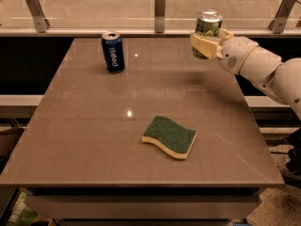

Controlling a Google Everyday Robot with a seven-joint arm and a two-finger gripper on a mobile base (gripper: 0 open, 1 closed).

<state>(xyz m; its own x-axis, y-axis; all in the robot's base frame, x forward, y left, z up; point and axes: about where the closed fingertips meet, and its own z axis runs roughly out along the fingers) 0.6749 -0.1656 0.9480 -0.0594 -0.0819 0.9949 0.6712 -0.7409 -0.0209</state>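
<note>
The claw [205,45] is over the far right corner of the table [84,140], clamped around a green can [209,22]. Its cream-coloured fingers [201,44] wrap the lower half of the can from the side. The silver top and the upper band of the green label show above them. The can stands upright in the grip and is off the surface, with a soft dark shadow on the table below it, a little toward the near edge. The arm [263,67], white and rounded, comes in from beyond the right edge and slopes up toward the far right corner, with the claw at its end.

A blue can [113,51] stands upright on the table near the far edge, left of the middle and well apart from the green can. Its top faces up and white lettering runs down its side. A sponge [170,136] lies flat closer to the near edge, a little right of the middle. Its green scouring face is up, and the yellow layer shows along its near and right sides. Its outline is wavy. The sponge touches neither can and lies well apart from both.

The table is brown and glossy, with two small bright spots of reflected light, one near the blue can and one near the middle. Behind the far edge runs a glass railing [94,8] held by metal posts [160,4].
</note>
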